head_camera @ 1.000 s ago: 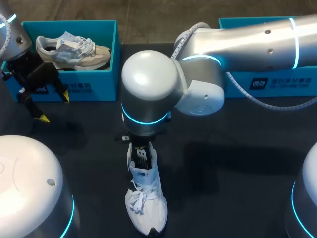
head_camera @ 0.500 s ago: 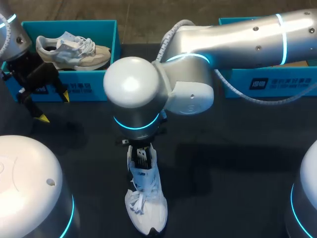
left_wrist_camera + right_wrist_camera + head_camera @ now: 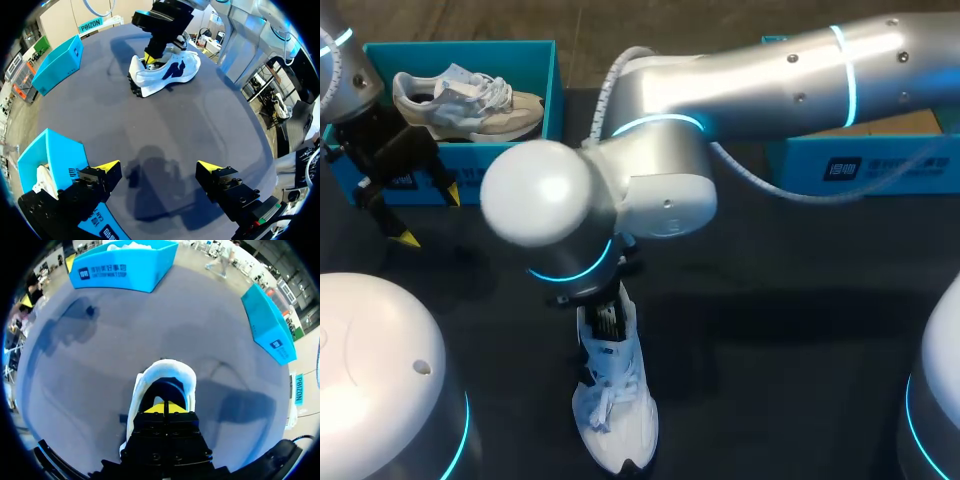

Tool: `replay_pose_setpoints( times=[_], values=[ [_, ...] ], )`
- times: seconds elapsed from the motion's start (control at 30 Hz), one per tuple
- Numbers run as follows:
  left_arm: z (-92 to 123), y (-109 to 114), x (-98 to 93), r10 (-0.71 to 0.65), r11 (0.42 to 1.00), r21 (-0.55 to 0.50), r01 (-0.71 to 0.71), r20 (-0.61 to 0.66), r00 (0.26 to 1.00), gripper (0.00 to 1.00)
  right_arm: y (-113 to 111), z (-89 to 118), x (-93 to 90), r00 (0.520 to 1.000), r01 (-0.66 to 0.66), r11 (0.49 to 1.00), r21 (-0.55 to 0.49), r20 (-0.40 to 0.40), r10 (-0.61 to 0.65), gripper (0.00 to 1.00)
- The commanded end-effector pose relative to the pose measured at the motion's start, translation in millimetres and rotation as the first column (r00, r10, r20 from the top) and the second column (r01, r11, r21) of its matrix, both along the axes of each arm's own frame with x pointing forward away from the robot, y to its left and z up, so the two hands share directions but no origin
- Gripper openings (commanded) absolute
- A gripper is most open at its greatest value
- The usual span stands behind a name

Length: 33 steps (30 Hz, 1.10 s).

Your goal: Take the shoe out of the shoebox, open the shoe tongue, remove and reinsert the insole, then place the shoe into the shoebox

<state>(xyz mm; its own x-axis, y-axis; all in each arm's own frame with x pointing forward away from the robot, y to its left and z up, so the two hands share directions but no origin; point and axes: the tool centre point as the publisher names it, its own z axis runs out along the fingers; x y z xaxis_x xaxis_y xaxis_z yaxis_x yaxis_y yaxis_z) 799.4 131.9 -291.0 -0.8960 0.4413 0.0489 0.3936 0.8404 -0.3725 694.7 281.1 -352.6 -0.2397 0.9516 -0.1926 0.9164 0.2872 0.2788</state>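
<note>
A white shoe stands on the dark table, toe toward the front edge. My right gripper comes down over its heel end, mostly hidden under the wrist. In the right wrist view the shoe lies under the right gripper, whose yellow tips are pressed together inside the shoe's opening; anything thin pinched between them is hidden. My left gripper hangs open at the far left, in front of the left shoebox, with nothing between its fingers. From the left wrist, the shoe lies far ahead of the left gripper.
The left shoebox holds a second, beige and white shoe. Another teal shoebox stands at the back right, partly covered by my right arm. In the right wrist view both boxes lie ahead of the shoe.
My right arm's wrist and elbow have swung to the left above the shoe. The shoe and the left arm have stayed in place.
</note>
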Motion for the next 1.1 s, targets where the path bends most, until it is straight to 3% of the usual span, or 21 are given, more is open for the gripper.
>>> replay_pose_setpoints(
  times=[0.03, 0.53, 1.1],
  values=[
    [0.3, -0.2, -0.8, 0.001, 1.0, 0.004, -0.001, 0.001, 1.0, 1.0, 7.0, 1.3, -11.6, 0.933, 0.312, 0.95, -0.026, 0.195, -0.301, 0.0],
    [0.3, -0.2, -0.8, 0.001, 1.0, 0.004, -0.001, 0.001, 1.0, 1.0, -10.2, 1.9, -12.5, 0.918, 0.355, 0.932, -0.068, 0.213, -0.334, 0.0],
    [0.3, -0.2, -0.8, 0.001, 1.0, 0.004, -0.001, 0.001, 1.0, 1.0, -21.5, -23.8, 1.3, 0.915, 0.37, 0.929, -0.033, 0.187, -0.358, 0.0]
  ],
)
